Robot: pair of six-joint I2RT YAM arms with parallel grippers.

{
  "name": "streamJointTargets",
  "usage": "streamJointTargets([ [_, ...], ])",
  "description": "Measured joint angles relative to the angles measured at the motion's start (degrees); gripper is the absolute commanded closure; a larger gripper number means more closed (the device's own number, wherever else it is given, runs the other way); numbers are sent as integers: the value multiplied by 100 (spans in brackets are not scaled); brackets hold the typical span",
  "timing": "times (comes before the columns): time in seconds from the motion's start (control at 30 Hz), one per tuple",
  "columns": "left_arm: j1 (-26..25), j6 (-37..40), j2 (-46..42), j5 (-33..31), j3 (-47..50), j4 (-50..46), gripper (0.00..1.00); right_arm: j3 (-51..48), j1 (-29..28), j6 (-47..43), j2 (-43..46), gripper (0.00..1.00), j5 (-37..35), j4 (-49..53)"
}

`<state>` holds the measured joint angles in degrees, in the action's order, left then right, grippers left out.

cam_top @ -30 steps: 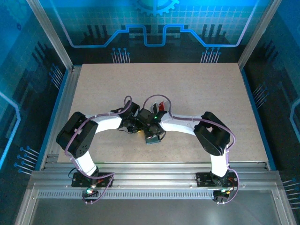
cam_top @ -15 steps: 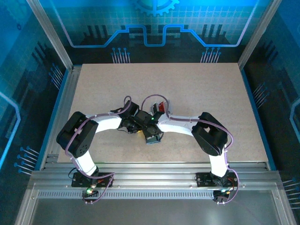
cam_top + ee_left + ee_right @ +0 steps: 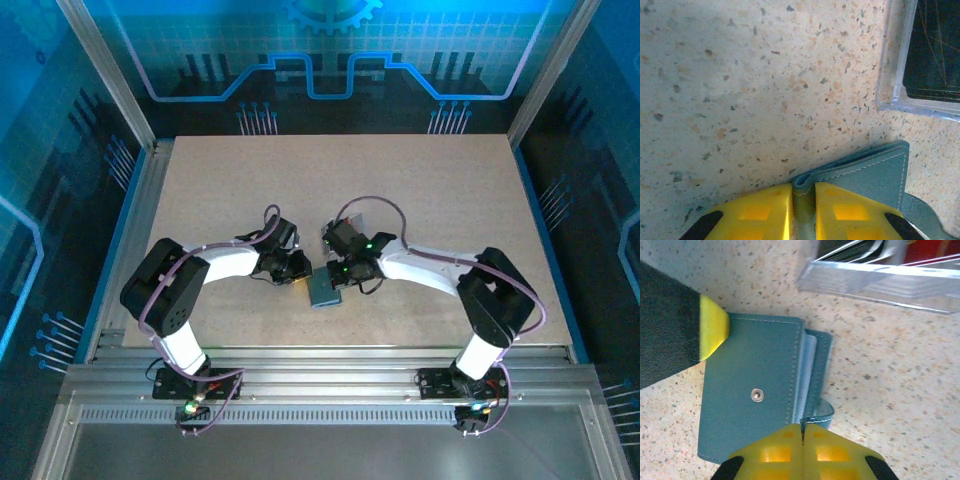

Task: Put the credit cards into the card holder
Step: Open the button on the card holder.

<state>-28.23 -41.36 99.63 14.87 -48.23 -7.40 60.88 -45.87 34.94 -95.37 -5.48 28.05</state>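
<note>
Speckled beige bench [image 3: 430,190] inside a blue-lit enclosure, both arms bent in toward the middle. Card holder [image 3: 323,291] lies flat near the bench's centre, between the two pincers, snap stud up, blue-grey. Left pincer [image 3: 803,194] clamped on the holder's folded edge, yellow pads either side of it. Right pincer [image 3: 802,436] fully closed, tips pressed together at the holder's tab strap; cannot tell if the strap is caught. Clear plastic box [image 3: 875,277] just beyond the holder, not touching it. Credit cards [image 3: 932,247] sit inside the box, one red, one dark.
</note>
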Motion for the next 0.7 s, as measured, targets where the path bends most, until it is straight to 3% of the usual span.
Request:
streamJointTargets([
  [0.07, 0, 2, 2, 7, 0, 4, 81, -157, 118, 22, 131, 96, 17, -37],
  [0.17, -7, 42, 2, 26, 2, 20, 80, -468, 291, 168, 205, 82, -35, -131],
  [0.27, -24, 90, -4, 22, 2, 24, 80, -756, 321, 450, 205, 74, -514, -2],
  [0.33, -52, 92, -13, -7, 2, 24, 80, -828, 197, 669, 208, 75, -1058, 229],
  [0.5, -76, 92, -20, -48, 2, 22, 80, -557, -610, 988, 448, 87, -2166, 931],
  [0.6, -83, 90, -24, -63, 2, 24, 80, 2, -946, 901, 529, 90, -2210, 1027],
  [0.7, -87, 85, -26, -68, 13, 39, 80, 369, -997, 697, 564, 92, -1755, 809],
])
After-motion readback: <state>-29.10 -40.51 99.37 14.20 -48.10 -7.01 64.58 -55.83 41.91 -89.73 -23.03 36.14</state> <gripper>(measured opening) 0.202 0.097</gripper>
